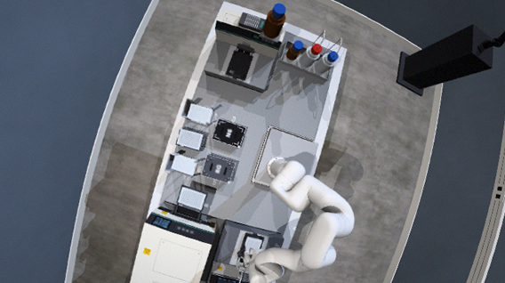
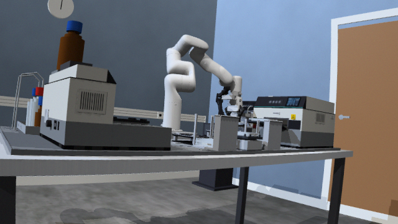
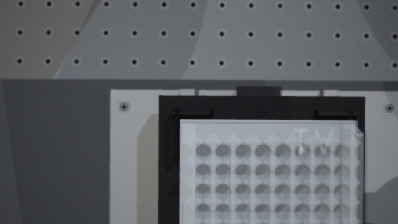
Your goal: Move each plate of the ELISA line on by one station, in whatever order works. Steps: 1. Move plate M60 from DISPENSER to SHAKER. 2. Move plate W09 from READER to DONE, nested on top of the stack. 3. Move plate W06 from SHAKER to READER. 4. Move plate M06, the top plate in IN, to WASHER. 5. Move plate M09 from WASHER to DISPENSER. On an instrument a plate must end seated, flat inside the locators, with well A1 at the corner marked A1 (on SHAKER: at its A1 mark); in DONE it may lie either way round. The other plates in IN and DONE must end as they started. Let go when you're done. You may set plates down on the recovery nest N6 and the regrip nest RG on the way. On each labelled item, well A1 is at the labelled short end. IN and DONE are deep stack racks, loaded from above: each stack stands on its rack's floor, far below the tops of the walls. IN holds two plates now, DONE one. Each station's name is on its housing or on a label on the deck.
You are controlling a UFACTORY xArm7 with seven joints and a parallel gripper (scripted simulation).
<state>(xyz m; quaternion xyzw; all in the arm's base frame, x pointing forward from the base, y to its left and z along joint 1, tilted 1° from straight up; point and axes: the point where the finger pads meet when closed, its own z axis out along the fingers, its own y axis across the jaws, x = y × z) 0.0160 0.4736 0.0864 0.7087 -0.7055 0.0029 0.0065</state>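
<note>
My gripper [image 1: 243,261] is at the instrument at the near end of the bench and also shows in the side view [image 2: 232,109]. It is shut on a clear well plate [image 3: 270,172], which shows from above as a pale rectangle [image 1: 254,243]. In the wrist view the plate lies square over a black nest [image 3: 260,106] on a white base. A label at the plate's top right corner is too blurred to read. My fingers are out of the wrist view.
Three pale plates or racks [image 1: 190,139] line the bench's left edge, beside a black nest [image 1: 233,134] and a grey nest [image 1: 223,168]. A white instrument [image 1: 172,259] holds a plate on its tray [image 1: 191,197]. A far instrument [image 1: 239,64] and bottles [image 1: 315,52] stand at the back.
</note>
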